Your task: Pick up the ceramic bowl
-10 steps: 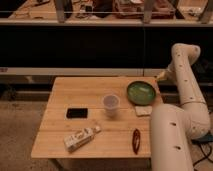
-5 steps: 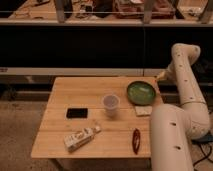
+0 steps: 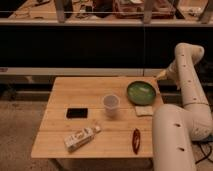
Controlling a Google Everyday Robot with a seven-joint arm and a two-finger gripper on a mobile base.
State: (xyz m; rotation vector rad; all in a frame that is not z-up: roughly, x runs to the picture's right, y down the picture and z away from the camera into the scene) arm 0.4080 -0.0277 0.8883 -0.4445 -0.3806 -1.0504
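Observation:
The ceramic bowl [image 3: 140,92] is round, shallow and glossy green with a darker rim. It sits on the wooden table [image 3: 75,97] near the right edge. A translucent plastic cup [image 3: 111,104] stands to its left, near the table's middle. My white arm [image 3: 187,82] rises at the right and bends back down toward the table. The gripper [image 3: 161,76] hangs just beyond the table's far right corner, up and to the right of the bowl and apart from it.
A black phone [image 3: 77,113] lies left of the cup. A white carton [image 3: 80,138] lies near the front edge, a red object [image 3: 135,140] at the front right. A beige sponge [image 3: 143,110] lies in front of the bowl. A dark counter [image 3: 75,45] runs behind.

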